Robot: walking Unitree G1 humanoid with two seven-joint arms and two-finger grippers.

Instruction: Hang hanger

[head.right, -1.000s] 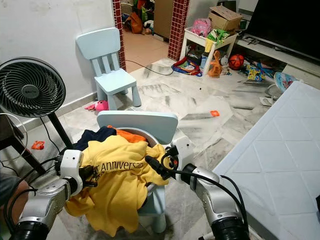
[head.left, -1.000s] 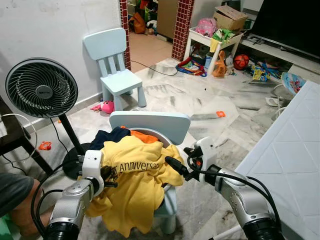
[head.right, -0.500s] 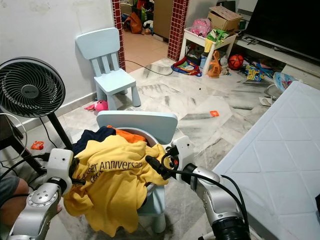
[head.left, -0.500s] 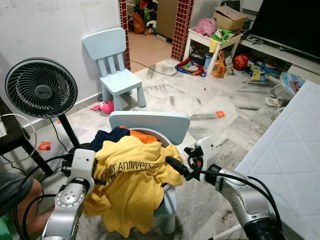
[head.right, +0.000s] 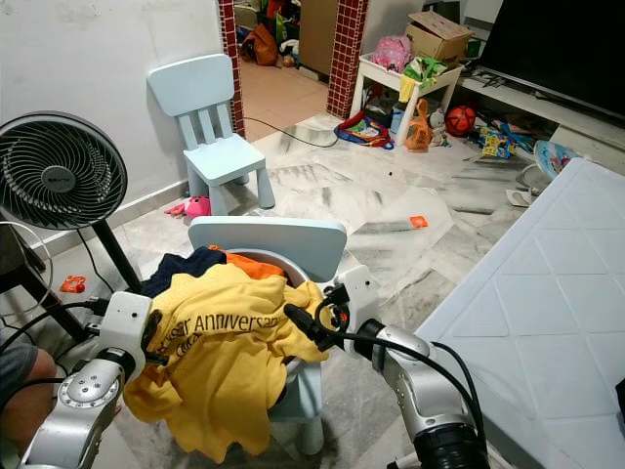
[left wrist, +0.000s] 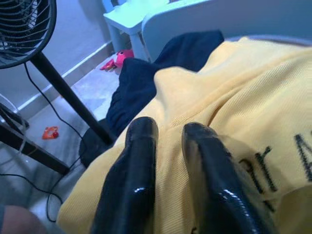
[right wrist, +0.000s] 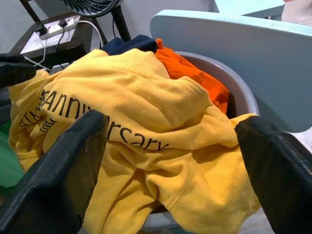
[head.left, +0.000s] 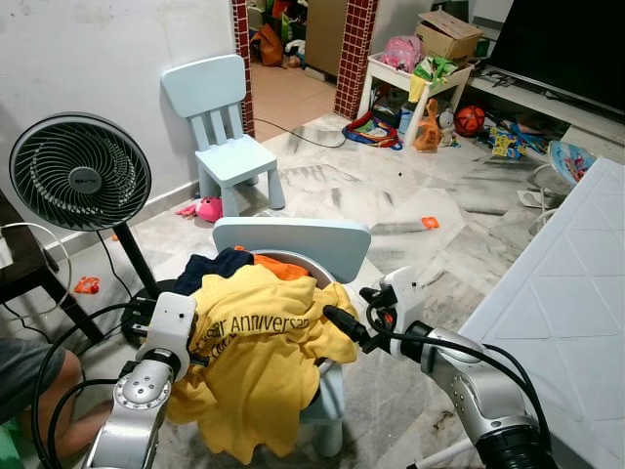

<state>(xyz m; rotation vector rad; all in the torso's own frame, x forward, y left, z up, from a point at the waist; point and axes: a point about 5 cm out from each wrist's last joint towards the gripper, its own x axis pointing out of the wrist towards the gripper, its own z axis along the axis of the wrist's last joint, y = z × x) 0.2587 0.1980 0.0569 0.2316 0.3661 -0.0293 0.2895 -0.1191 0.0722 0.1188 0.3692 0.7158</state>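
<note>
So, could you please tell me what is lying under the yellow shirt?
Under the yellow shirt lie an orange garment and a dark blue one, in a grey basin; anything deeper is covered.

white wall [head.left: 88, 59]; marble floor [head.left: 391, 195]; blue chair [head.left: 223, 127]; standing fan [head.left: 80, 174]; brick pillars [head.left: 354, 54]

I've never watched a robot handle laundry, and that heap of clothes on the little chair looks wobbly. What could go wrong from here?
The yellow shirt already droops far over the front of the chair; if the left gripper, open over its fabric, catches it and pulls, the shirt may slide to the floor. The grey basin under the clothes could tip with it. The fan and its cable stand close beside the left arm and might be snagged. The open right gripper hovers at the shirt's other side.
</note>
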